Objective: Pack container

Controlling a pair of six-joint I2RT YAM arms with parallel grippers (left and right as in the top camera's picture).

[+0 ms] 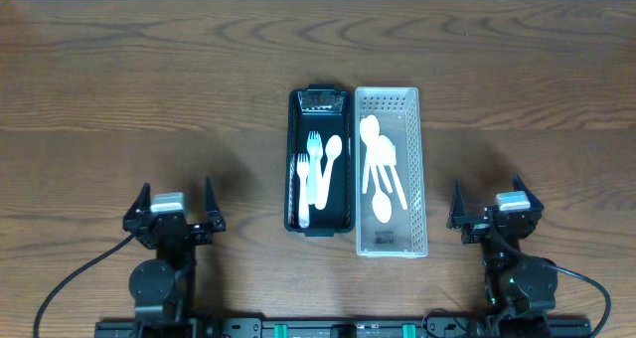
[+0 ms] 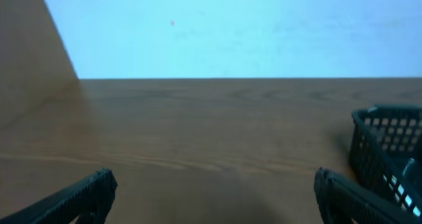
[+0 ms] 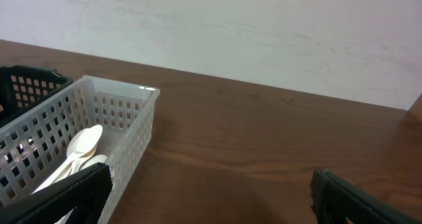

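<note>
While left gripper (image 1: 177, 187) and right gripper (image 1: 490, 191) gape, white basket (image 1: 418, 169) holds spoons (image 1: 381, 174)

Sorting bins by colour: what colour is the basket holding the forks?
Black, a perforated plastic basket; clearest in the overhead view.

Midway between the worktop's side edges, a long black plastic basket (image 1: 292, 159) holds white plastic forks (image 1: 314, 169) and a spoon (image 1: 335, 148). Just beside it, a white perforated plastic basket (image 1: 422, 169) holds white spoons (image 1: 381, 164).
</note>
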